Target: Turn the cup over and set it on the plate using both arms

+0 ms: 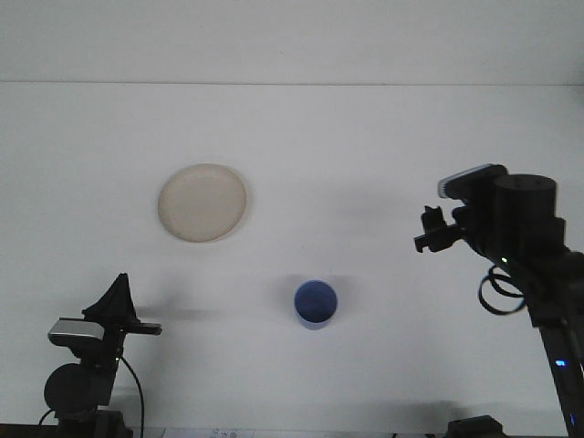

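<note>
A blue cup [315, 303] stands upright on the white table, mouth up, with nothing touching it. The round cream plate [203, 203] lies bare to the cup's upper left. My right gripper [425, 232] hovers well to the right of the cup, raised off the table, open and holding nothing. My left gripper [119, 299] rests low at the bottom left corner, far from both cup and plate, seen as a dark pointed shape above its wrist camera.
The table's far edge meets the wall [292, 41] along the top. The right arm's links [547, 301] rise along the right edge of the view. The left arm's base [78, 388] sits at the bottom left.
</note>
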Controlling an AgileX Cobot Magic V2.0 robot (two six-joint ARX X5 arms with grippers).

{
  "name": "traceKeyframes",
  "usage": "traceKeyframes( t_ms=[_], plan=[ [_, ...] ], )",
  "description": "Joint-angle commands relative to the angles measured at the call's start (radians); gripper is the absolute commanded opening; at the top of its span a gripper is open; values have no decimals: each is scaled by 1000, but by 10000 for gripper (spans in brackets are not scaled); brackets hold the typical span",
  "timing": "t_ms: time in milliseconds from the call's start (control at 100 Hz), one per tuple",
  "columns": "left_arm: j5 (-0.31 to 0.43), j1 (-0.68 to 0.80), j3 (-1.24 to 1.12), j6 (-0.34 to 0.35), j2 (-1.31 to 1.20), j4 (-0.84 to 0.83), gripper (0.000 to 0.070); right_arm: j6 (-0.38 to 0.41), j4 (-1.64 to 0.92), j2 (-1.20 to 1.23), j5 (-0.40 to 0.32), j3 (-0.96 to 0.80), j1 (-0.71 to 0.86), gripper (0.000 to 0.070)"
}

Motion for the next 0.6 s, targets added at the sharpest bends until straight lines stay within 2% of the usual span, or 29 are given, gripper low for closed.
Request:
traceKeyframes(
  t_ms=[0,220,490,550,590],
  plan=[
    [2,-1,-19,1,-1,13,12,40,58,-56,3,-66,-30,421],
    [2,-1,-19,0,-1,13,12,140,293,-352,32,-411,-84,421],
    [2,-1,-19,-2,-1,13,12,181,394,-662,32,-681,-83,419],
    [2,-1,-16,-3,-1,13,12,182,399,-710,39,-708,-83,392],
    [2,-1,-12,-3,-1,12,12,182,399,-733,54,-719,-83,329]
  ],
)
